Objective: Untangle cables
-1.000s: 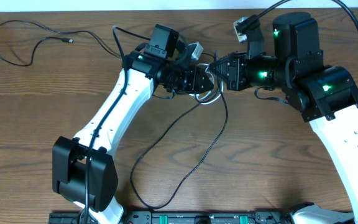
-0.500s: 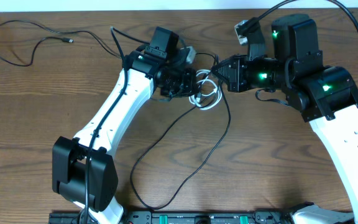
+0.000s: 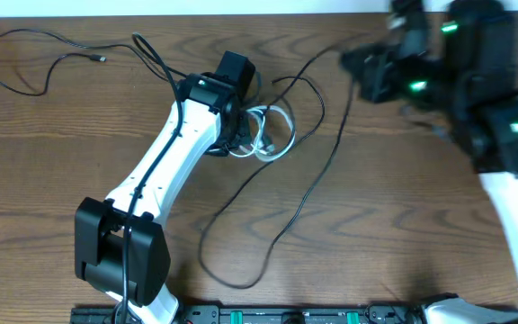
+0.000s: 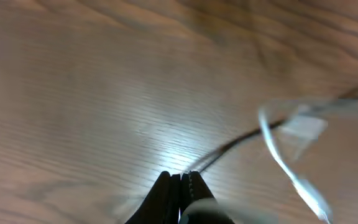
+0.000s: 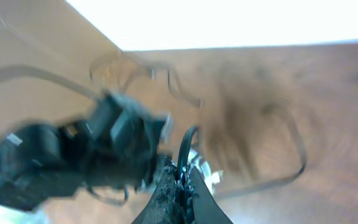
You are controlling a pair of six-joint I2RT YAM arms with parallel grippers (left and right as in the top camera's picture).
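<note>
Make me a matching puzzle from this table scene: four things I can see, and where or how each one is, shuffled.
Things:
1. white cable
2. long black cable
3. separate black cable
4. right arm

Places or states, by the overhead view:
A. lying alone at the top-left of the table
B. blurred, at the top right
C. looped beside the tip of the left arm
D. trailing down across the middle of the table

Pairs: 1-C, 2-D, 3-A, 4-B.

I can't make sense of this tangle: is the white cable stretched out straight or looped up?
Looped up. The white cable lies in several overlapping curls, not in a straight line.
</note>
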